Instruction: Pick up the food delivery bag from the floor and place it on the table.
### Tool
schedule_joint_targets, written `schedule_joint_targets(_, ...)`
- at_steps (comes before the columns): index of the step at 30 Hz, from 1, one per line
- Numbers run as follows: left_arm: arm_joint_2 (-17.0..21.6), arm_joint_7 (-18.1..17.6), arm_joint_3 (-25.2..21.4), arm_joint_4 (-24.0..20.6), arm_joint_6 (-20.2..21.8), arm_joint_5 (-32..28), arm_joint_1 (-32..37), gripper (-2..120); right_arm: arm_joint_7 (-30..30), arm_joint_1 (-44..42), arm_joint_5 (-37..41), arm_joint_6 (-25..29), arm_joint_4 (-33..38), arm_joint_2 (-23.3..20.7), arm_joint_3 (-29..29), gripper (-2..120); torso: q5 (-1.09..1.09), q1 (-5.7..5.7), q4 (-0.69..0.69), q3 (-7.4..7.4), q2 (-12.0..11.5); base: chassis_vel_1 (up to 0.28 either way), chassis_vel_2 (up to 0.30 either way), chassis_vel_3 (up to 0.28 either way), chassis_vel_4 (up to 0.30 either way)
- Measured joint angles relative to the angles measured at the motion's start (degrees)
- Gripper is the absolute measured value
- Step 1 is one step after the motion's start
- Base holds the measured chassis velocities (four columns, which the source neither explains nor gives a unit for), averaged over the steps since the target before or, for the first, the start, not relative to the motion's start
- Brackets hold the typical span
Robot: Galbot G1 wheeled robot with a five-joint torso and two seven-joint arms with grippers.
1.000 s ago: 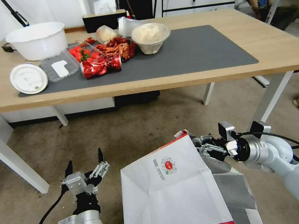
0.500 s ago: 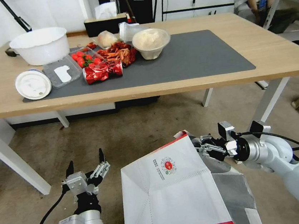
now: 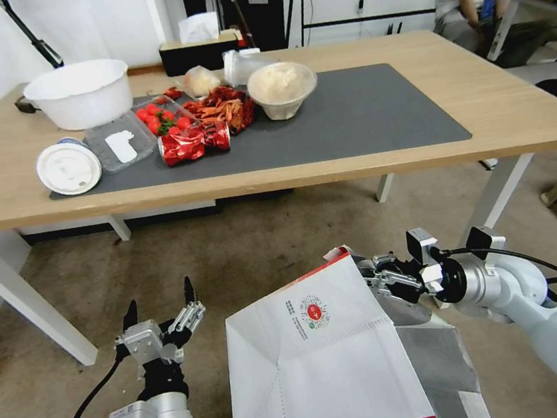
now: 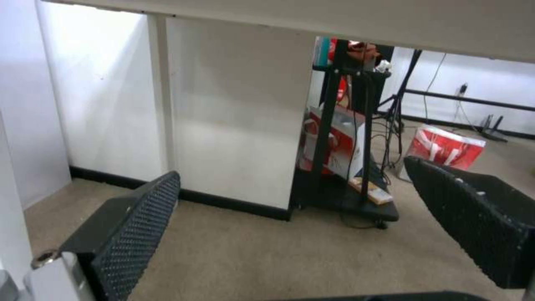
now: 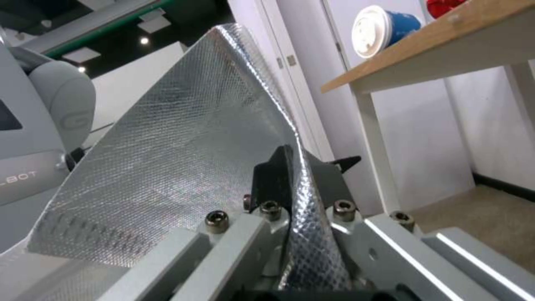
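Down at the left, the left pincer [image 3: 158,304] hangs above the floor [image 3: 243,253] with its fingers spread wide and nothing between them. Just beside it, the food delivery bag [image 3: 323,365] tilts, white face and round red logo up. The right pincer [image 3: 377,277] is clamped on the bag's foil-lined rim. Beyond them stands the tabletop [image 3: 513,95], well apart from the bag, with its dark grey mat [image 3: 374,111].
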Motion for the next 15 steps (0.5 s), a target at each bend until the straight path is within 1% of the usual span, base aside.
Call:
schedule_joint_targets(2,0.0,0.0,0.0,0.0,0.0,0.0,0.0,100,0.0,0.0,0.0,0.0,0.0,0.0,0.0,0,0.0,0.1,0.0,0.16,0.3,0.0,0.0,0.0,0.0)
schedule_joint_targets(6,0.1,0.0,0.0,-0.2,0.0,0.0,0.0,100,0.1,0.0,0.0,0.0,0.1,0.0,-0.1,0,0.0,0.53,0.0,0.98,1.5,0.0,0.0,0.0,0.0)
schedule_joint_targets(10,0.1,0.0,0.0,-0.2,0.0,-0.1,0.0,100,0.1,-0.1,0.0,0.0,0.2,0.0,-0.1,0,0.0,0.73,0.0,1.38,2.1,0.0,0.0,0.0,0.0)
schedule_joint_targets(13,0.2,-0.1,0.0,-0.2,0.1,-0.3,0.0,100,0.1,-0.1,-0.1,0.0,0.2,0.0,-0.1,0,0.0,1.15,0.0,2.03,3.2,0.0,0.0,0.0,0.0)
schedule_joint_targets(15,0.2,-0.1,0.0,-0.2,0.1,-0.3,0.1,100,0.1,-0.1,-0.1,0.0,0.2,0.0,-0.1,0,0.0,1.18,0.0,2.08,3.3,0.0,0.0,0.0,0.0)
